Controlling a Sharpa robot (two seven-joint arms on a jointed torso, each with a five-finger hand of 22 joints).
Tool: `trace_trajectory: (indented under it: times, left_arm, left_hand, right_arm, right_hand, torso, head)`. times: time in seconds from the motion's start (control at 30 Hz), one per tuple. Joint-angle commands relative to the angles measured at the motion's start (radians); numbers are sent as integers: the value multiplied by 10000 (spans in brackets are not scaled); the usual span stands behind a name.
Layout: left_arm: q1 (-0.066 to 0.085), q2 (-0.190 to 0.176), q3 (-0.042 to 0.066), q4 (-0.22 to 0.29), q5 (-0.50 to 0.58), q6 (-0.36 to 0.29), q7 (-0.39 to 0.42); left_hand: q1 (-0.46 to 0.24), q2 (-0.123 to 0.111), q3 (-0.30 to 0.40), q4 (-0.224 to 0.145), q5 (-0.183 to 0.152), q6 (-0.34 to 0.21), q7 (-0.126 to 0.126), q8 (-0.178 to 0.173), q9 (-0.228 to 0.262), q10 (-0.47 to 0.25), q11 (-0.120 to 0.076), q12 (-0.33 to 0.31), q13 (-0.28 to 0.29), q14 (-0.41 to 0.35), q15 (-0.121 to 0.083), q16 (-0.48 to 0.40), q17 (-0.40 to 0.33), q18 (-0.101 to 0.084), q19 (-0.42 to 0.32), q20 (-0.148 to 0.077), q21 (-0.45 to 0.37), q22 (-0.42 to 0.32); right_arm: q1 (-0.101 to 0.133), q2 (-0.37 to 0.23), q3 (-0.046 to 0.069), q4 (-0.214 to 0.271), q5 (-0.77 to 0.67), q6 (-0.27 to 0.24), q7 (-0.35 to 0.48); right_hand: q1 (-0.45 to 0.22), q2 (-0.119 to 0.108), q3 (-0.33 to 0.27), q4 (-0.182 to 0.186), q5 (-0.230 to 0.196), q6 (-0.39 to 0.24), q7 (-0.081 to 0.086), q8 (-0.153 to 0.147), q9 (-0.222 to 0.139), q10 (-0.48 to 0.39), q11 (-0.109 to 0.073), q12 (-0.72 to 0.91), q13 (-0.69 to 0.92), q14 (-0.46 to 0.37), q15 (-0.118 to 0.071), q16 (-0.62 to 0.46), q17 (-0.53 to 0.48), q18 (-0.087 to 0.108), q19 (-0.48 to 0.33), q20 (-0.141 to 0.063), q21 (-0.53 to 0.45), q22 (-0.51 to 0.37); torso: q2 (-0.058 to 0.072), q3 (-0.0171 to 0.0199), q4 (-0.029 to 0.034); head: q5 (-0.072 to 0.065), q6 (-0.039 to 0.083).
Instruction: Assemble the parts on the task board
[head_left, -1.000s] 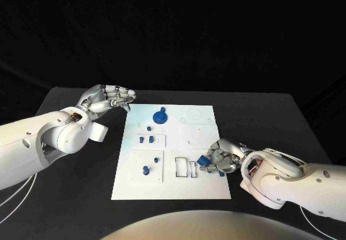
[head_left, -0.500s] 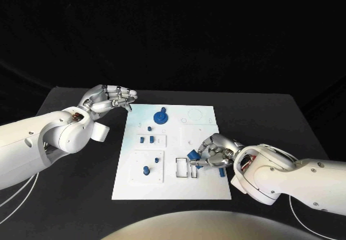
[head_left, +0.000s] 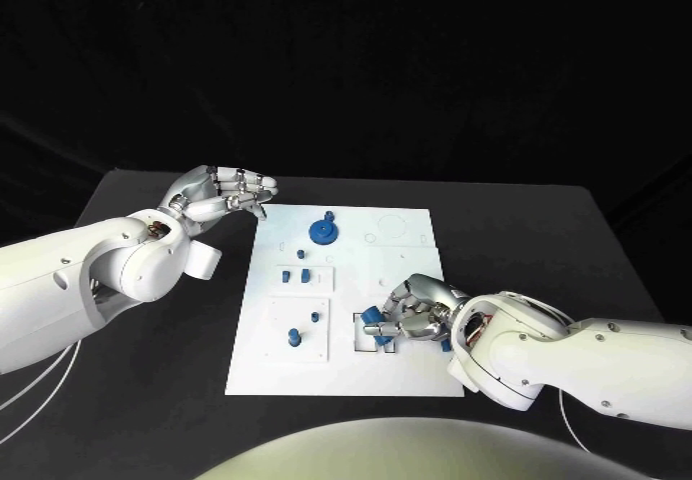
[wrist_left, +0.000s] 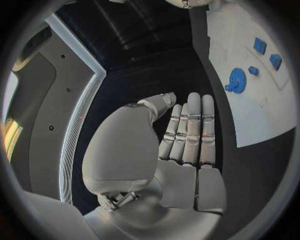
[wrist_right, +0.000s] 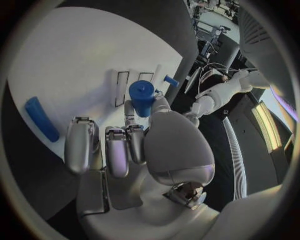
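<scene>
The right hand (head_left: 411, 312) holds a small blue part (wrist_right: 142, 97) tight in its fingers (wrist_right: 116, 150), just over the black-lined slots (head_left: 372, 335) near the front of the white task board (head_left: 411, 372). The left hand (head_left: 219, 193) hovers by the board's far corner above the tabletop (head_left: 144, 390), its fingers curled in with nothing in them.

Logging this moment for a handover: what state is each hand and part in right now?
left hand: fingers curled, holding nothing, beside the board
right hand: holding a blue part over the rectangular slots
task board: flat on table
round blue part: lying on the board
</scene>
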Motion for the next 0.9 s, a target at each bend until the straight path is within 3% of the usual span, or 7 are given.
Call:
trace_trajectory:
  times: [0.03, 0.7, 0.9]
  left_arm:
    - [3, 12, 6, 26, 56, 189, 30]
    - [2, -8, 6, 30, 56, 212, 5]
    - [2, -12, 6, 24, 56, 213, -3]
  left_hand:
    - [-32, 69, -1, -39, 59, -28, 59, 8, -15, -66, -12, 50, -5, -43, 22, -38, -10, 113, -85, -13, 42, 13]
    - [-37, 75, -1, -38, 60, -29, 59, 10, -16, -72, -11, 53, -5, -45, 23, -39, -9, 113, -87, -11, 41, 13]
    - [-38, 81, 3, -44, 63, -33, 59, 11, -18, -84, -10, 56, -5, -49, 24, -42, -9, 115, -91, -9, 39, 13]
  right_arm:
    - [-49, 68, 2, -61, -63, 466, -108]
    - [-99, 371, 2, -381, -579, 439, -428]
    - [-101, 429, 2, -448, -645, 445, -445]
  right_hand:
    - [-150, 77, -148, 1, 6, 467, -365, 2, -9, 417, -75, 26, 1455, 869, -82, 69, 1681, -111, 319, -66, 63, 1972]
    - [-859, -22, -824, 20, 18, 667, -449, 147, 24, 509, -145, 141, 1597, 880, -138, 82, 1748, -114, 322, -109, 103, 1977]
    - [-1562, -410, -719, 32, 71, 684, -467, 239, 62, 525, -161, 148, 1633, 881, -153, 80, 1753, -116, 320, -125, 115, 1978]
  torso:
    - [-8, -1, -11]
    - [-4, -3, -14]
    - [-5, -9, -7]
  head:
    - [31, -17]
    - [77, -44]
    - [64, -36]
